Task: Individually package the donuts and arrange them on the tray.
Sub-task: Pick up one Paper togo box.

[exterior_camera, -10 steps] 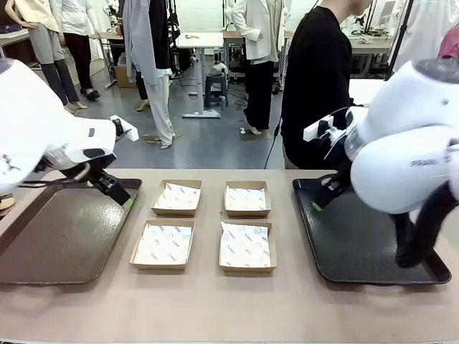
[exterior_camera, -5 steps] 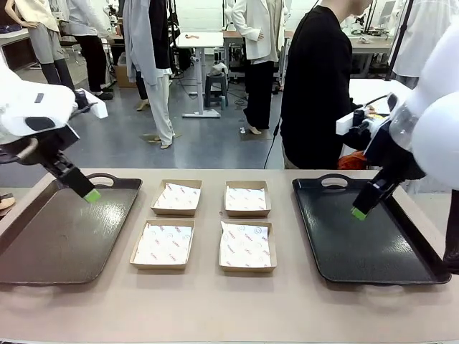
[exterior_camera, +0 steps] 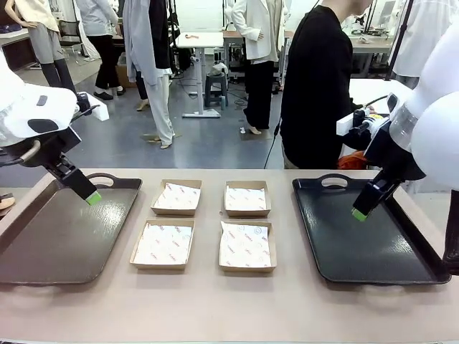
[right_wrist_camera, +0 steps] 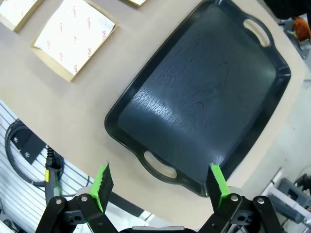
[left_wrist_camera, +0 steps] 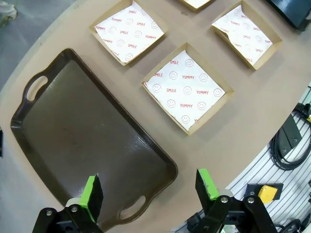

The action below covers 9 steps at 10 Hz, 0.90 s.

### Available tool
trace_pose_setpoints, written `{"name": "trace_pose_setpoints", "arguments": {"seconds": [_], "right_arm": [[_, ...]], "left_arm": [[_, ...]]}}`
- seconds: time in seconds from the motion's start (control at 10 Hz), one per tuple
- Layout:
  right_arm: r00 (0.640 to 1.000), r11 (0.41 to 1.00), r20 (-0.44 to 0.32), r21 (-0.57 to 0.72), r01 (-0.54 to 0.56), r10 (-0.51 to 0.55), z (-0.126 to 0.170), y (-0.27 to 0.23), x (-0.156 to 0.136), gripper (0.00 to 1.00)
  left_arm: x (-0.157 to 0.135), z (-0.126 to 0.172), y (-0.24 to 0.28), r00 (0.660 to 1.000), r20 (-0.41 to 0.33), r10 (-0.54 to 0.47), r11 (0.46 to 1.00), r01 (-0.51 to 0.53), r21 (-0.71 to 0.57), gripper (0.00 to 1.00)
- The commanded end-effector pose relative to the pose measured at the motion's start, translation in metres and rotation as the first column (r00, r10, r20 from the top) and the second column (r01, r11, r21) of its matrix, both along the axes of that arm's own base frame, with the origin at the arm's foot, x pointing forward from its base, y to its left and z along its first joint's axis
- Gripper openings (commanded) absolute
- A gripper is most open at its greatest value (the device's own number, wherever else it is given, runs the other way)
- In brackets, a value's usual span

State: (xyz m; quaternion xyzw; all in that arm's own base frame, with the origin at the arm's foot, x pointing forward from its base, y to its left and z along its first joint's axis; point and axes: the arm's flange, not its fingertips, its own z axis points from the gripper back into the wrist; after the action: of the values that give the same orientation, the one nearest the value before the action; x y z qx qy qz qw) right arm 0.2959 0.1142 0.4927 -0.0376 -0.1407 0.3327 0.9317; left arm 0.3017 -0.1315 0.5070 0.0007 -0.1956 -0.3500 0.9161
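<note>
Green-padded jaws on both your arms stand wide apart, empty. Your left arm (exterior_camera: 29,115) slants down over the brown tray (exterior_camera: 64,240), your right arm (exterior_camera: 430,132) over the black tray (exterior_camera: 366,251); four paper-lined boxes (exterior_camera: 245,246) lie between them on the bench (exterior_camera: 215,308).

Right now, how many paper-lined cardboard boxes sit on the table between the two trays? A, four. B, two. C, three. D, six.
A: the far-left box, far-right box, near-left box and near-right box stand in two rows between the brown tray and the black tray.
</note>
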Motion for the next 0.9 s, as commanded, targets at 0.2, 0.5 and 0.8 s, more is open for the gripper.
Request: {"name": "trace_pose_setpoints", "arguments": {"seconds": [0.2,0.5,0.8], "right_arm": [[0.954,0.797,-0.299,0.577,0.178,0.003,0.005,-0.066,0.03,1.0],[0.924,0.447,-0.382,0.832,0.327,0.035,-0.018,-0.15,0.053,1.0],[0.915,0.303,-0.4,0.88,0.366,0.058,-0.047,-0.203,0.039,1.0]], "left_arm": [[0.028,-0.004,0.036,0.964,-0.267,0.014,0.886,-0.135,-0.443,1.0],[0.055,-0.039,0.085,0.876,-0.48,-0.052,0.548,-0.376,-0.747,1.0],[0.048,-0.064,0.145,0.844,-0.536,-0.027,0.305,-0.504,-0.808,1.0]]}}
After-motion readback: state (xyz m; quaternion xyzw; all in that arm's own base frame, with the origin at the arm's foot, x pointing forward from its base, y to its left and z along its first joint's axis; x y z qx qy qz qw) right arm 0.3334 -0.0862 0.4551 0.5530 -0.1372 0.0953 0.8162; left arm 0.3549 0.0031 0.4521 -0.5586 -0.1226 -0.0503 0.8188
